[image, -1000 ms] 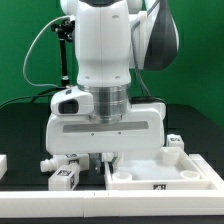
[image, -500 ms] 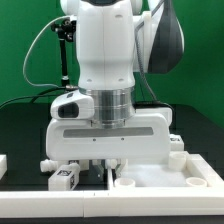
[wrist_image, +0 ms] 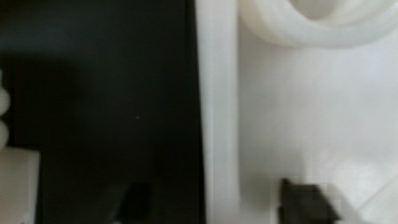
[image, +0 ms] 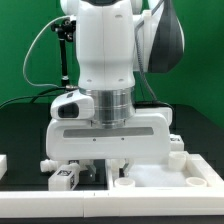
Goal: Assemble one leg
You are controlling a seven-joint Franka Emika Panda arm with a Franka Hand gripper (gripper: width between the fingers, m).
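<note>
My gripper (image: 107,164) is down at the near left corner of the large white panel (image: 170,180). In the wrist view my gripper (wrist_image: 214,202) is open. Its two dark fingertips (wrist_image: 313,196) stand either side of the panel's raised rim (wrist_image: 217,90), not touching it. A round socket (wrist_image: 331,22) shows on the panel, and also in the exterior view (image: 125,183). One leg (image: 64,179), a small white block with a tag, lies on the black table left of the panel. Another leg (image: 176,144) lies behind the panel on the right.
A white part (image: 4,163) sits at the exterior view's far left edge. A white piece (wrist_image: 15,135) shows at the wrist view's edge on the black table. The arm's body hides the table's middle. A green backdrop stands behind.
The hand shifted slightly sideways at the panel's corner between one second and half a second ago, hiding more of the rim. It has been opening since.
</note>
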